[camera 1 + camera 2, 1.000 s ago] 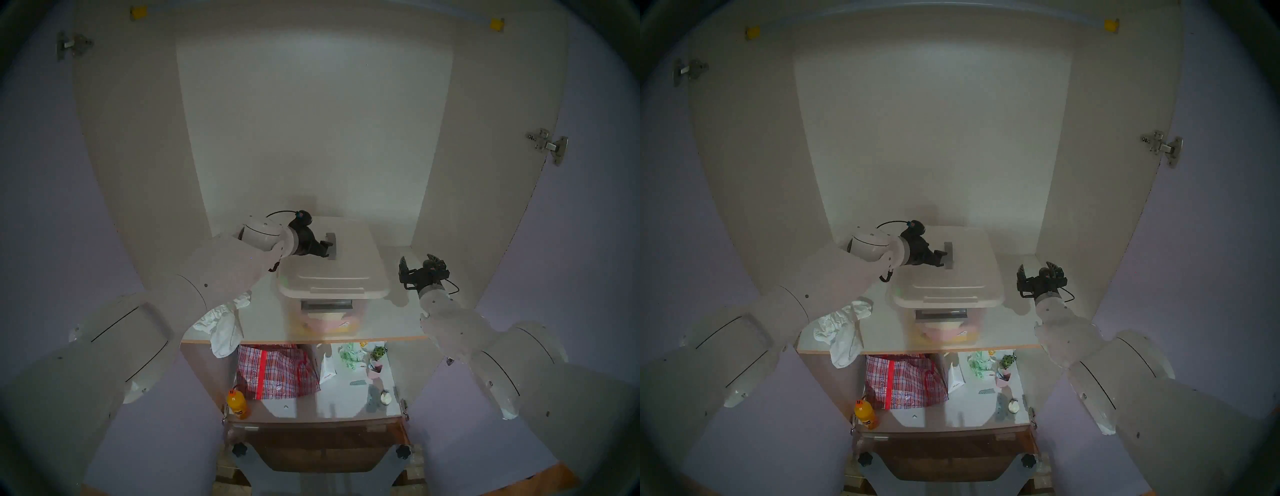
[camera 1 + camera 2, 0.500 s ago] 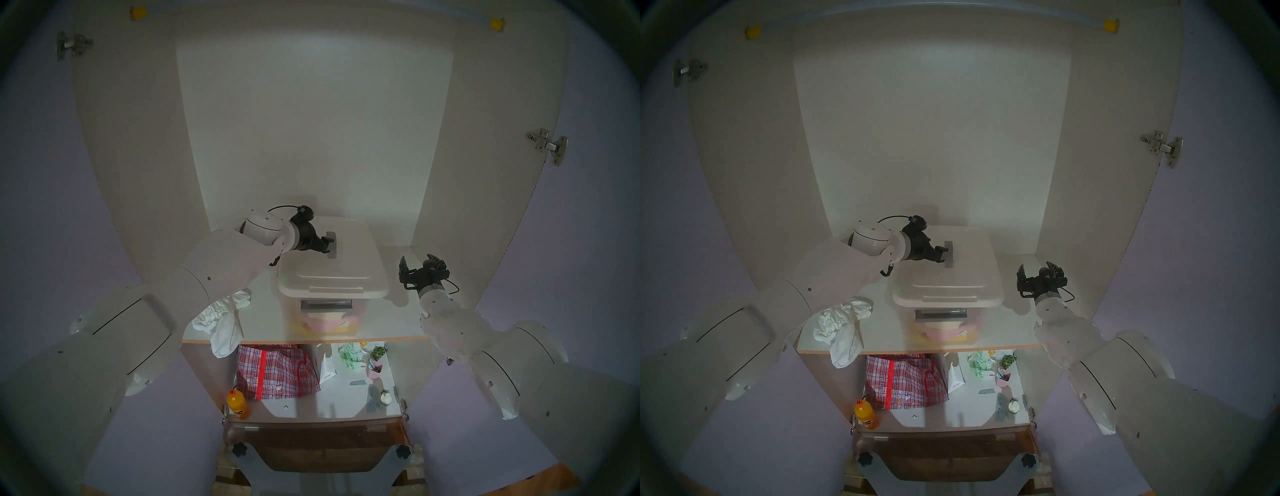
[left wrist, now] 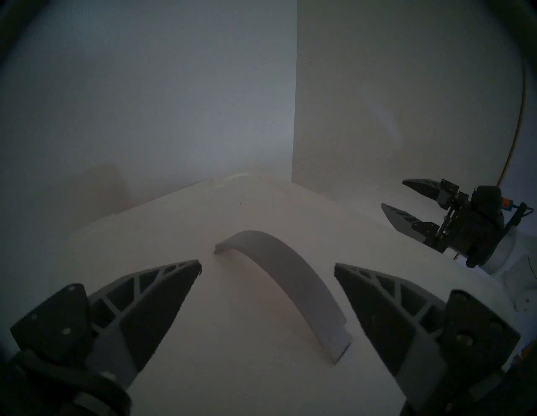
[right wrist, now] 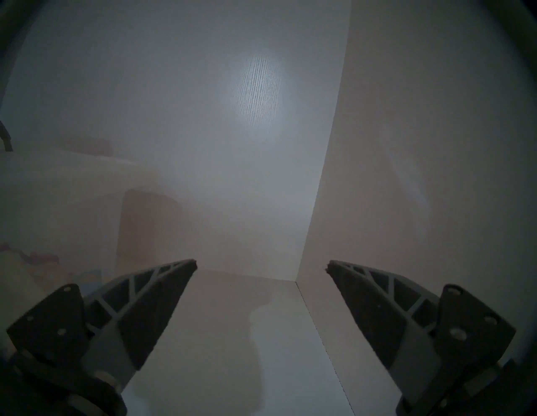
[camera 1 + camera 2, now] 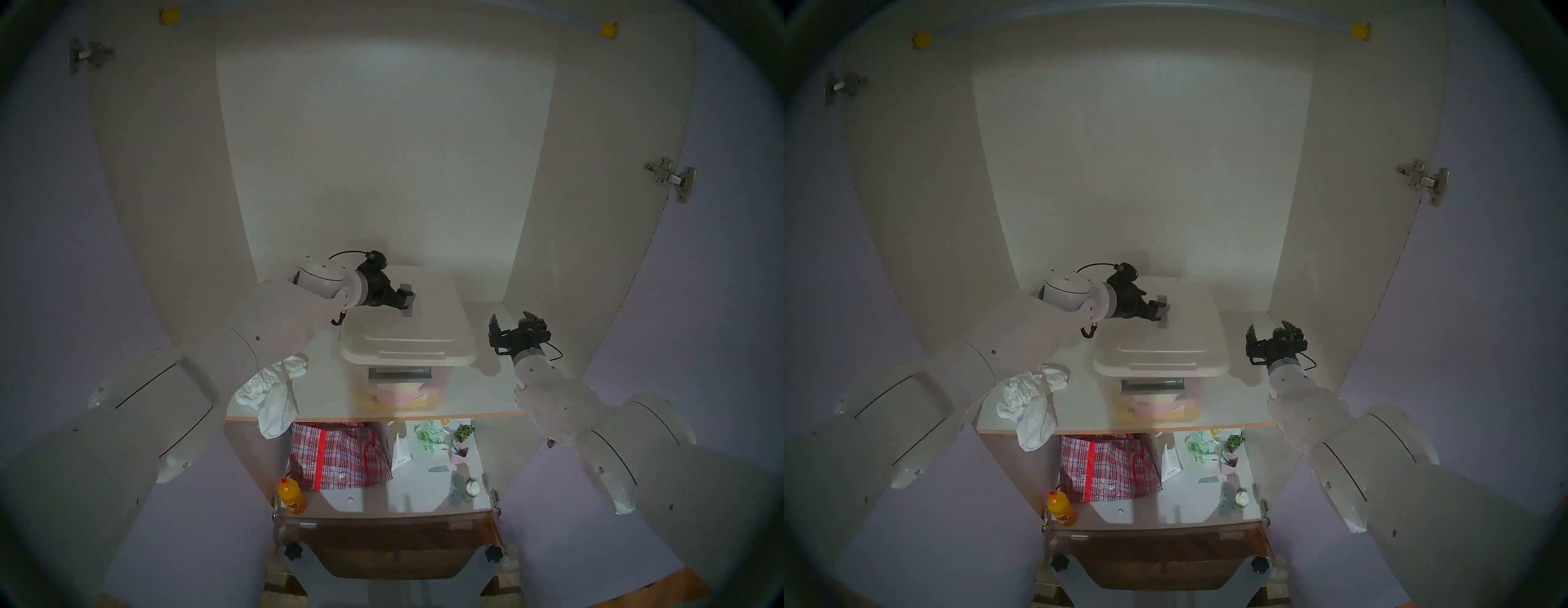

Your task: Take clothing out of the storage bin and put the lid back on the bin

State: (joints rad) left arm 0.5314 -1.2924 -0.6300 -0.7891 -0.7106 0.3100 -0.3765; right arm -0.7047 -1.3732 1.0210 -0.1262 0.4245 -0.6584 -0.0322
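Lid (image 5: 420, 314) sits on the storage bin (image 5: 399, 388), on the upper shelf (image 5: 475, 395). My left gripper (image 3: 267, 268) is wide open over the lid's grey handle strip (image 3: 286, 283), gripping nothing. My right gripper (image 4: 260, 268) is open and empty, right of the bin. Clothing (image 5: 273, 397) is crumpled at the shelf's left front, hanging over the edge.

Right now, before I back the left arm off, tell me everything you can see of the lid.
The lid is white, rectangular, plastic-looking, with rounded corners and a stepped rim. It sits flat on the storage bin, overhanging its front wall. A grey arched handle strip crosses its centre. The left gripper hangs open over that strip, a finger on either side, gripping nothing. Whether the lid is pressed fully home cannot be told.
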